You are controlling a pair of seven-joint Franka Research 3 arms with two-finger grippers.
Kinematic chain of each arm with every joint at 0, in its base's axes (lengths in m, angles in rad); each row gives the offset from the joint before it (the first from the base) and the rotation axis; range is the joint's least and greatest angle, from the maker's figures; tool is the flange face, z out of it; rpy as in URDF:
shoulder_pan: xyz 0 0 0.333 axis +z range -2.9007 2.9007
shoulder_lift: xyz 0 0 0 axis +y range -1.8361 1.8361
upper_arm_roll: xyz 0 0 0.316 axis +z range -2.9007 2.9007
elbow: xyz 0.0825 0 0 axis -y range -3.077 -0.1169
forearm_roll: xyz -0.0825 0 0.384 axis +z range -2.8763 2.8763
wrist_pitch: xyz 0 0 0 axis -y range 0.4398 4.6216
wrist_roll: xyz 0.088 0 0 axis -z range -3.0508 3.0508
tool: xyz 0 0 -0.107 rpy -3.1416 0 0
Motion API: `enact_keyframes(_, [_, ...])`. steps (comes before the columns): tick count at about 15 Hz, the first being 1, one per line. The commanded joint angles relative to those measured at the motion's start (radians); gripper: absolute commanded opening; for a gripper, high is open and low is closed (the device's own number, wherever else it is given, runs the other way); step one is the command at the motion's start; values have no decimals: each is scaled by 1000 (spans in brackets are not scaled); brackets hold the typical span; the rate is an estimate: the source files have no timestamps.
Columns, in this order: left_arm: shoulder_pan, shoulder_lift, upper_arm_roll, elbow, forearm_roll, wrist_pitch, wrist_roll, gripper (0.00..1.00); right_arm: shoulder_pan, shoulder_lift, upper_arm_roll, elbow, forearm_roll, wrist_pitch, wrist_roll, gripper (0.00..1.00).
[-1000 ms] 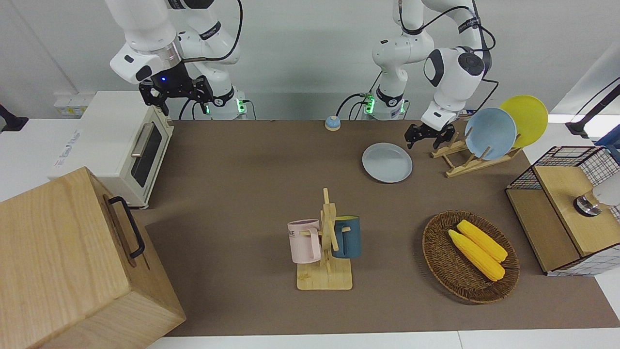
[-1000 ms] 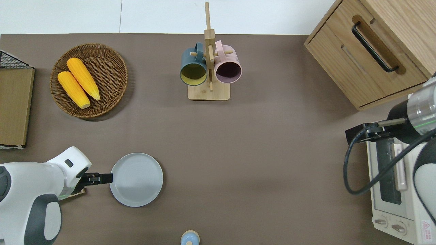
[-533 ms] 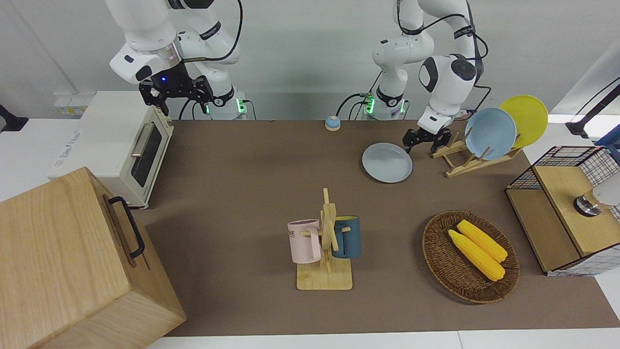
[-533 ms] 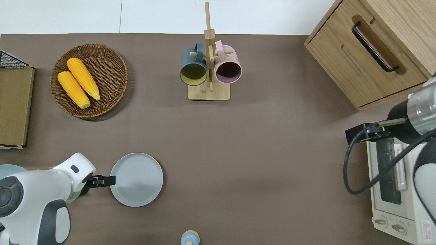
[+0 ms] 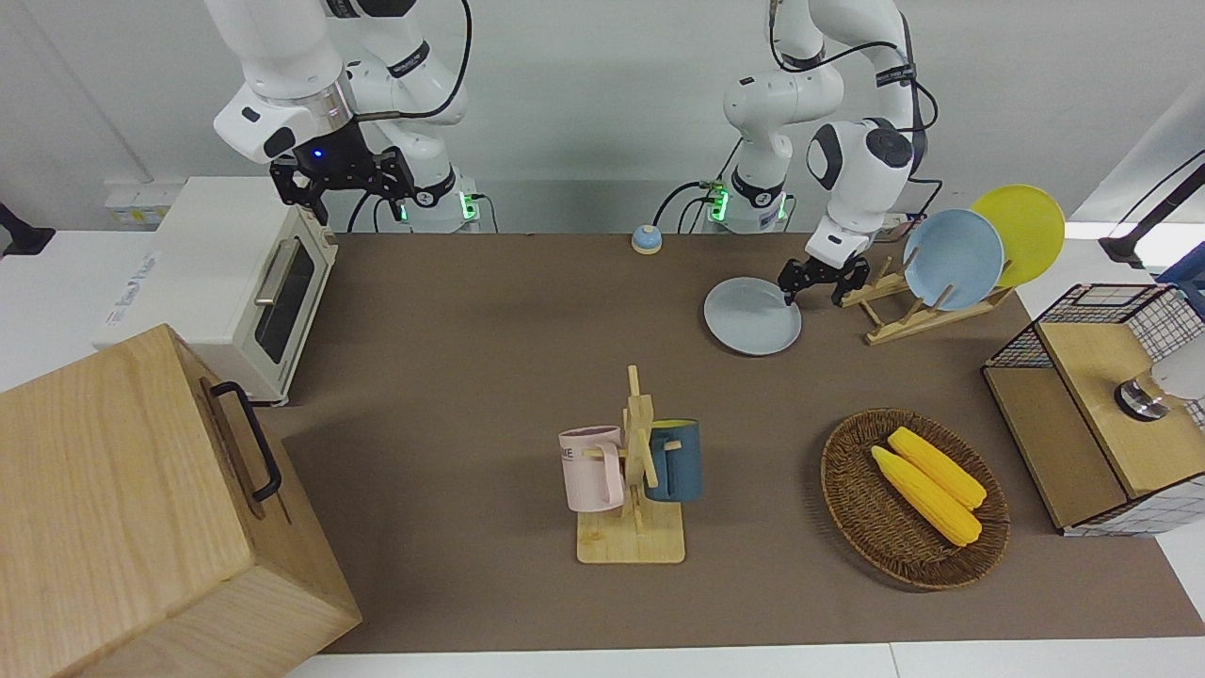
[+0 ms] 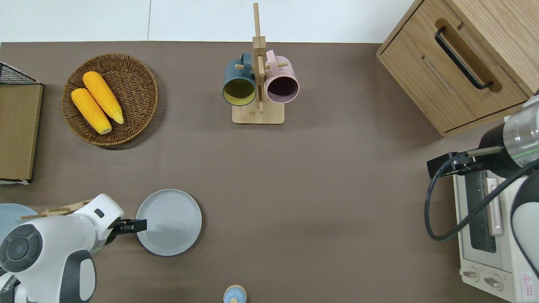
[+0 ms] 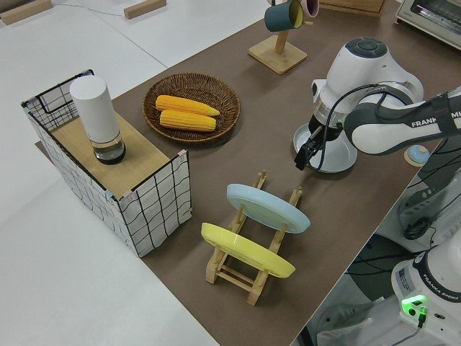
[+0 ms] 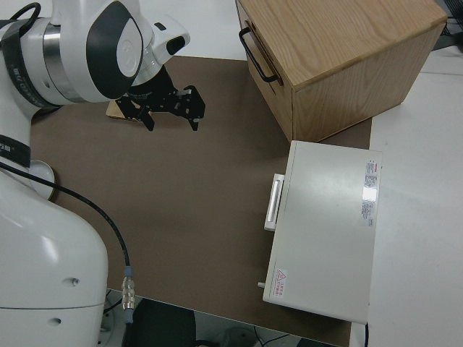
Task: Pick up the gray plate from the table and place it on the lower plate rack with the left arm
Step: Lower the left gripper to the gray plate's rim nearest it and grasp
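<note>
The gray plate (image 5: pixel 752 317) (image 6: pixel 169 221) lies flat on the brown table (image 5: pixel 490 377), beside the lower plate rack (image 5: pixel 906 314) (image 7: pixel 246 272). That slanted wooden rack holds a sky-blue plate (image 5: pixel 953 259) and a yellow plate (image 5: pixel 1021 229). My left gripper (image 5: pixel 811 292) (image 6: pixel 137 225) (image 7: pixel 310 157) is low at the plate's rim on the rack side. It is open: one finger is over the plate's edge, the other is outside the rim. The right arm is parked, its gripper (image 5: pixel 341 184) (image 8: pixel 170 112) open and holding nothing.
A mug tree (image 5: pixel 635 471) with a pink and a blue mug stands mid-table. A wicker basket (image 5: pixel 852 527) holds two corn cobs. A wire-sided box (image 5: pixel 1101 405) sits at the left arm's end. A toaster oven (image 5: pixel 235 282) and wooden cabinet (image 5: pixel 132 508) are at the right arm's end. A small blue bell (image 5: pixel 646 239) is near the robots.
My left gripper has come down from beside the rack to the gray plate's rim. The plate has not moved, and the right arm is still.
</note>
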Motion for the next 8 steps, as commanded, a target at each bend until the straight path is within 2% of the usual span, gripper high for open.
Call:
enact_keyframes(1, [-10,27,-2,-23,-11,50,-20,991,-24,-2,21,7,-6,-13,12,983])
enact_keyframes(8, [-26,75,-8,-25,-11,87,-64,985,-24,-2,21,7,-6,-11,12,983])
